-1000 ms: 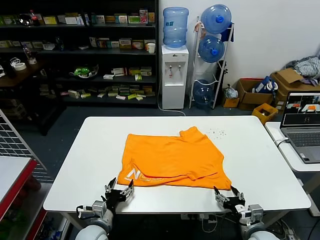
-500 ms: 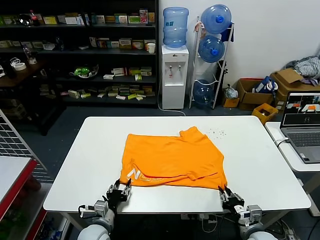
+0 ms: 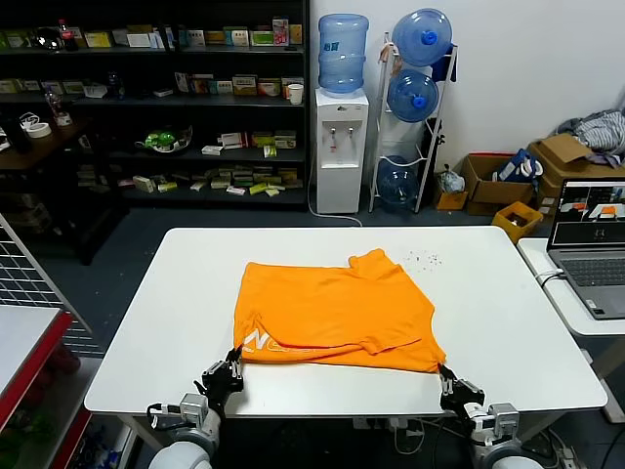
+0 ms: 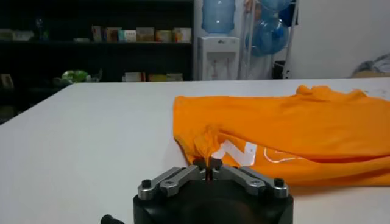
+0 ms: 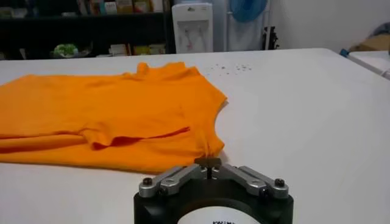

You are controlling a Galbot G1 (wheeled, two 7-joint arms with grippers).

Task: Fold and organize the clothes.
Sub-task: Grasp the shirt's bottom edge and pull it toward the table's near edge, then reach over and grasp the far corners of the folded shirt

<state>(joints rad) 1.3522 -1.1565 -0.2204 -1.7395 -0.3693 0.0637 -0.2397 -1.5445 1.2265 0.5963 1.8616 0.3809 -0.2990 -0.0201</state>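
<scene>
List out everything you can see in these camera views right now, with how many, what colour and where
T-shirt: one, bright orange with white lettering, partly folded on the middle of the table.
Table: one, white, in front of the robot.
Laptop: one, grey, open on a side table at the right.
Water dispenser: one, white, blue bottle on top, beyond the table.
Spare water bottles: three, blue, on a rack beside the dispenser.
Shelves: dark, stocked with small goods, back left.
Cardboard boxes: several, brown, back right.
Left gripper: shut on the shirt's near left corner.
Right gripper: shut on its near right corner.
</scene>
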